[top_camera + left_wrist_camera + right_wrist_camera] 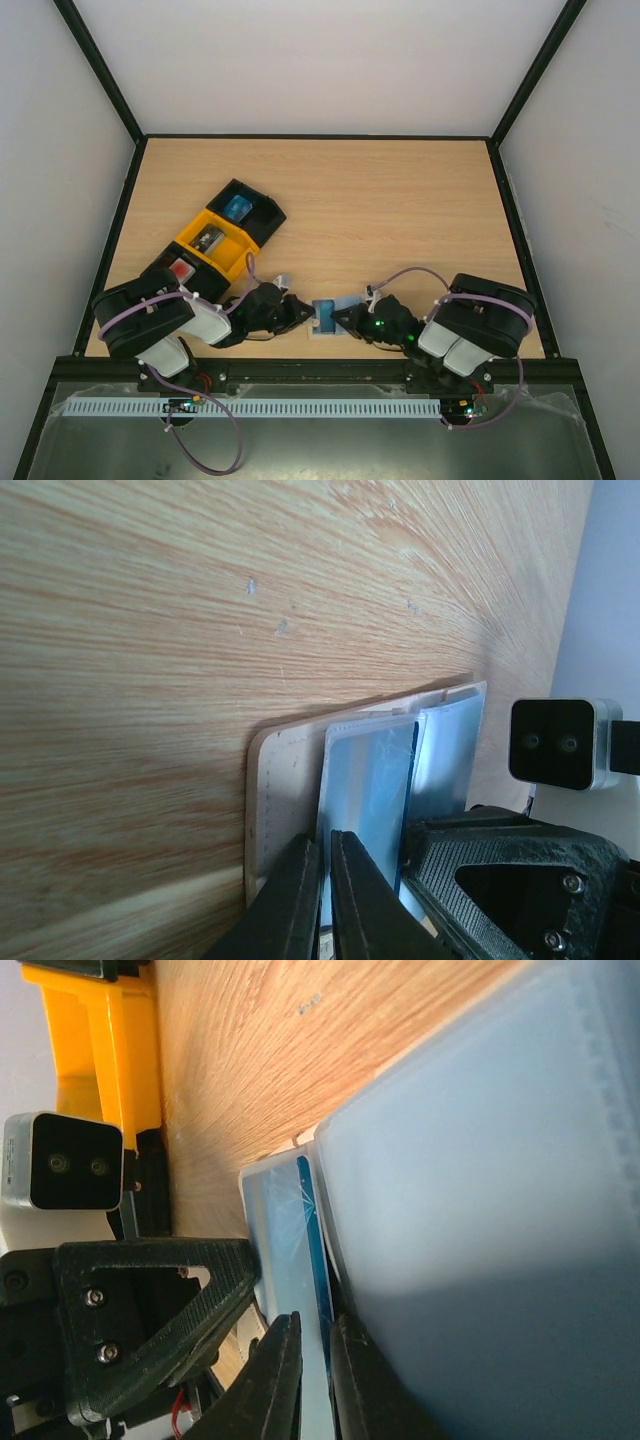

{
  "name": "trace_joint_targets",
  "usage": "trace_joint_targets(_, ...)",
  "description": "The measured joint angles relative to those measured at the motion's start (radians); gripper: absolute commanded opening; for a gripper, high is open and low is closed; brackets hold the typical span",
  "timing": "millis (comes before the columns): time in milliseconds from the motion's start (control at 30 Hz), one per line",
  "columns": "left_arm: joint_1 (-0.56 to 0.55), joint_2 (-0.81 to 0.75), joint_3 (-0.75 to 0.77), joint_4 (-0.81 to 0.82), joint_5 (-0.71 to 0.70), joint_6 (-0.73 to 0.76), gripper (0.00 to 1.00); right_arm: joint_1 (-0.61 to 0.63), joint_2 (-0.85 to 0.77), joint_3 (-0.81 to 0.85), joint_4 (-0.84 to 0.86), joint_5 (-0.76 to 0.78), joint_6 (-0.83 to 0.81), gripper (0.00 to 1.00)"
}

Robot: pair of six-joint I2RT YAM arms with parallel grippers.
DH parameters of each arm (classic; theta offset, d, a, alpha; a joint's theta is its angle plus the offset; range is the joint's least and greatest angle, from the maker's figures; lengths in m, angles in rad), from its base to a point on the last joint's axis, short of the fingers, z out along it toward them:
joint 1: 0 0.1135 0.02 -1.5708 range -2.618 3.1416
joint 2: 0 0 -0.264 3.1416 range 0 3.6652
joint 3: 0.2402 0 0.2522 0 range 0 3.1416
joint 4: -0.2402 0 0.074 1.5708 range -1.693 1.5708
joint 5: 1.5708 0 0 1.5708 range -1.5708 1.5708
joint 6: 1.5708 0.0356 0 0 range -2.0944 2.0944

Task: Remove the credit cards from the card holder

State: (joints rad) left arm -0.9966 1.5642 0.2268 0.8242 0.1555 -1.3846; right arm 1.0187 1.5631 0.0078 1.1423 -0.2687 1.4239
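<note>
As card holder (268, 810) holds blue card (365, 780), tray (232, 262) holds red card (179, 268).

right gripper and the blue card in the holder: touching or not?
Touching. Right wrist view: the card runs down into the right gripper and sits pinched between its two fingers, with no gap showing on either side.

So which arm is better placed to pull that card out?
Right, probably: the left pincer is shut at the closed edge of the blue card's pocket, near the tray. The right pincer is shut at the card holder.
</note>
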Motion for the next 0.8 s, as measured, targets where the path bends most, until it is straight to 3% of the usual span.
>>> trace_joint_targets(100,0.0,0.0,-0.002,0.0,-0.008,0.0,0.08,-0.032,0.049,0.0,0.051,-0.049,-0.046,0.02)
trace_joint_targets(367,0.0,-0.008,-0.003,-0.008,-0.014,0.0,0.08,-0.061,0.067,0.0,0.065,-0.094,-0.133,0.02)
trace_joint_targets(800,-0.005,-0.025,0.01,-0.056,-0.024,0.004,0.09,-0.056,-0.233,0.01,-0.312,0.0,-0.327,0.02)
